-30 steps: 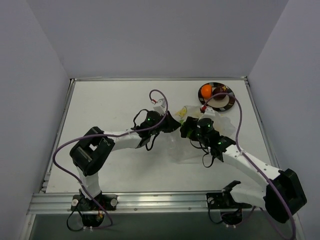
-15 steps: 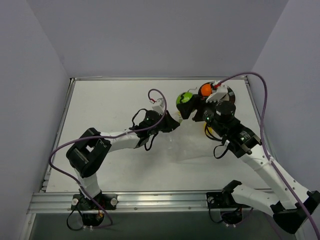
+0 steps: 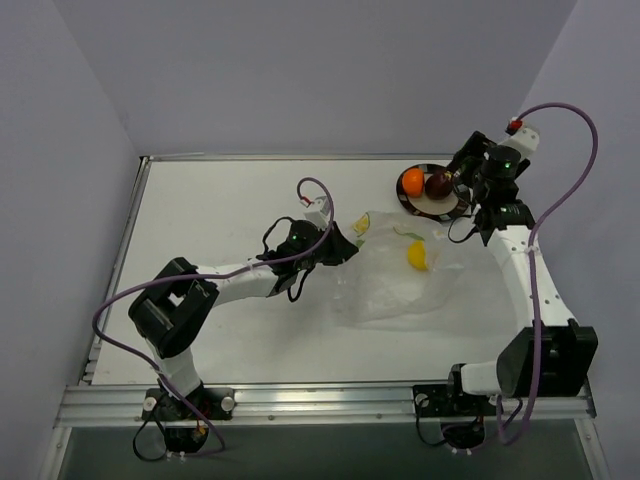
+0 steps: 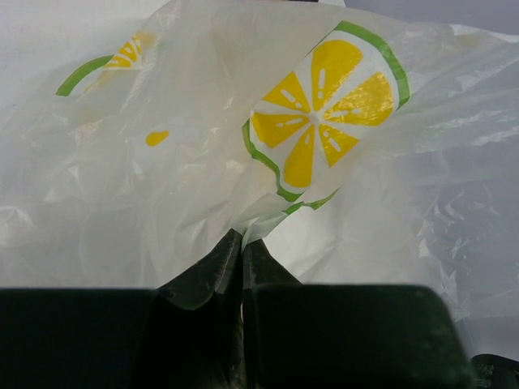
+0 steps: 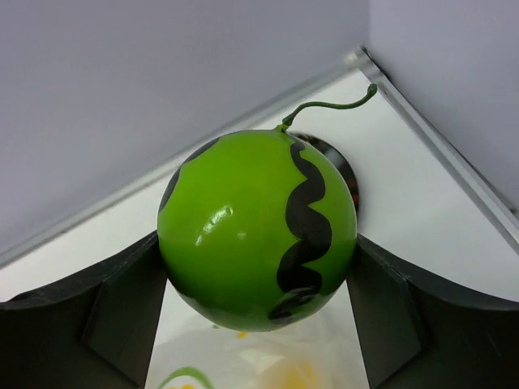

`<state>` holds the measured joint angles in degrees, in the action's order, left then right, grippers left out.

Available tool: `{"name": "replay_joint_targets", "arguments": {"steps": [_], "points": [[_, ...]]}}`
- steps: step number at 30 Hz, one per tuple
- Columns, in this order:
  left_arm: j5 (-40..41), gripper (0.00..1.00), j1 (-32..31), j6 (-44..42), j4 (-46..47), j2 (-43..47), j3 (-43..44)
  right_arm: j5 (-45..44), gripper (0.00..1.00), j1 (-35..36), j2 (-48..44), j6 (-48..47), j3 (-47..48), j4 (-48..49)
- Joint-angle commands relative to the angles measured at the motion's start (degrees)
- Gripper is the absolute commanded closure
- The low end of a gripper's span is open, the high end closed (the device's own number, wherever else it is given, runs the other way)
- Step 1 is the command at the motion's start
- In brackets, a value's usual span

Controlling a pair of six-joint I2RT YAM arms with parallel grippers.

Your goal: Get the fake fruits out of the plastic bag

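The plastic bag (image 3: 395, 285) lies wrinkled mid-table, with a yellow fruit (image 3: 416, 256) inside it. My left gripper (image 3: 342, 246) is shut on the bag's left edge; in the left wrist view its jaws (image 4: 242, 243) pinch the film below a lemon print (image 4: 320, 113). My right gripper (image 3: 468, 180) is raised by the round dark-rimmed plate (image 3: 455, 207), shut on a bright green fruit with black wavy stripes (image 5: 255, 227); that fruit is hidden in the top view. An orange fruit (image 3: 411, 181) and a dark red fruit (image 3: 438, 183) lie on the plate.
The plate (image 5: 345, 172) sits at the back right near the metal table rim (image 5: 422, 113) and the right wall. The bag (image 5: 268, 365) shows below the held fruit. Purple cables loop above both arms.
My right arm has risen out of the bag and swung back and right to the plate, carrying the green fruit. The left gripper has kept its hold on the bag.
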<state>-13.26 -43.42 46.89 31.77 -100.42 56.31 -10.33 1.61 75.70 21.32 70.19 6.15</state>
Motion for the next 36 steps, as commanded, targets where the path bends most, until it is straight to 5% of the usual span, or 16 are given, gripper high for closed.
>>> {"name": "replay_joint_targets", "arguments": {"steps": [1,9,26,29,32,36], "points": [[-0.89,0.98,0.35,-1.54,0.58,1.63,0.99,3.2,0.56,-4.32,4.52,1.96,-3.64,4.91],[-1.42,0.98,0.35,-3.3,0.48,2.42,0.9,13.92,0.57,-10.22,19.03,6.88,-4.89,14.13],[-2.21,0.98,0.35,-5.15,3.39,1.11,-0.24,15.69,0.57,-11.19,37.32,9.35,0.2,21.01],[-2.21,0.98,0.35,-5.32,3.56,1.19,-0.33,15.78,0.5,-11.27,39.26,9.26,1.17,21.7],[-2.39,0.98,0.35,-5.41,3.82,1.02,-0.33,16.48,0.28,-11.28,40.31,9.79,1.35,24.43],[-3.27,0.98,0.35,-5.32,4.62,0.84,-0.5,18.41,0.14,-11.27,39.71,10.67,1.18,24.87]]}}
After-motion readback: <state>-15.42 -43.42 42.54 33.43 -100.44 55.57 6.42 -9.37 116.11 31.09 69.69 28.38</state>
